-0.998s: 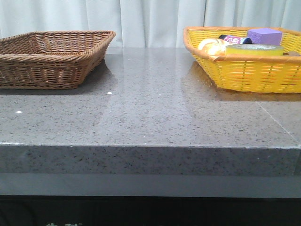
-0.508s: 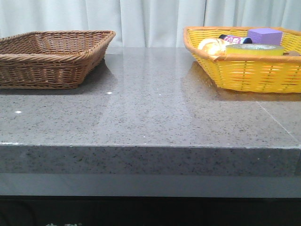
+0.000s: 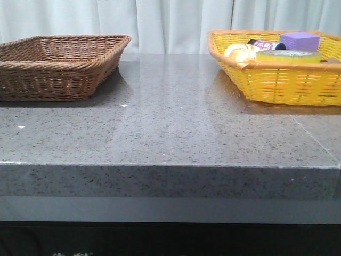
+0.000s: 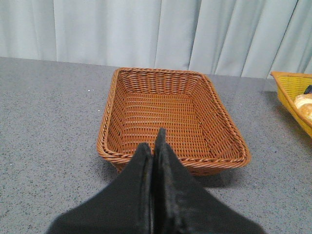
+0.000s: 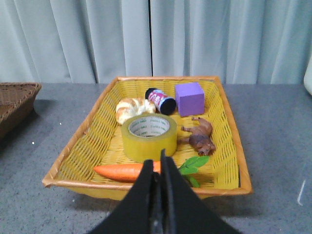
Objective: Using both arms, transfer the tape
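Note:
The tape (image 5: 148,136), a fat yellow roll with a white core, lies flat in the middle of the yellow basket (image 5: 78,141). In the front view its top (image 3: 287,56) shows above the basket rim (image 3: 282,66) at the right. My right gripper (image 5: 156,163) is shut and empty, on the near side of the yellow basket, in line with the tape. My left gripper (image 4: 152,146) is shut and empty, before the near rim of the empty brown basket (image 4: 170,161). Neither gripper shows in the front view.
The yellow basket also holds a bread roll (image 5: 135,108), a small can (image 5: 160,101), a purple cube (image 5: 189,98), a brown toy animal (image 5: 200,136) and a carrot (image 5: 124,171) with green leaves. The brown basket (image 3: 58,66) stands at the left of the grey table (image 3: 170,122). Curtains hang behind.

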Robot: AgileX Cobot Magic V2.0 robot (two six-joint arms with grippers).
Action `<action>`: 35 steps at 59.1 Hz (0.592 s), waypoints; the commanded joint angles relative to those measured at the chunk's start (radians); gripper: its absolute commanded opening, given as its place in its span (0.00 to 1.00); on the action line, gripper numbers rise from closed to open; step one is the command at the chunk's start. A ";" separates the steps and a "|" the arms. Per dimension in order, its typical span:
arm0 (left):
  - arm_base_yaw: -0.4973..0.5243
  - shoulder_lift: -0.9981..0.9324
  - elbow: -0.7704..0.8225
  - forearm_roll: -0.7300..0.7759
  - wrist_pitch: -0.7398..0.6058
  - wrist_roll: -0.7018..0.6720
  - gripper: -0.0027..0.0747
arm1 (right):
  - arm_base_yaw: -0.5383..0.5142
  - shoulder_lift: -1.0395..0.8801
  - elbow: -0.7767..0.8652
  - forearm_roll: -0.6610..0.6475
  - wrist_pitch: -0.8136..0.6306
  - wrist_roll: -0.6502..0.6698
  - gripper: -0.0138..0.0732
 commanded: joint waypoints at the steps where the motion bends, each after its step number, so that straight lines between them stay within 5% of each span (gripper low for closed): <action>1: 0.001 0.054 -0.045 -0.010 -0.057 -0.008 0.01 | -0.006 0.069 -0.058 -0.009 -0.027 -0.006 0.08; 24: 0.001 0.169 -0.044 0.005 -0.067 -0.008 0.01 | -0.006 0.227 -0.057 -0.021 -0.028 -0.006 0.12; 28: 0.001 0.184 -0.044 0.015 -0.077 -0.008 0.07 | -0.006 0.240 -0.057 -0.026 -0.036 -0.006 0.25; 35: 0.001 0.201 -0.044 0.023 -0.097 -0.008 0.33 | -0.006 0.253 -0.057 -0.029 -0.040 -0.006 0.62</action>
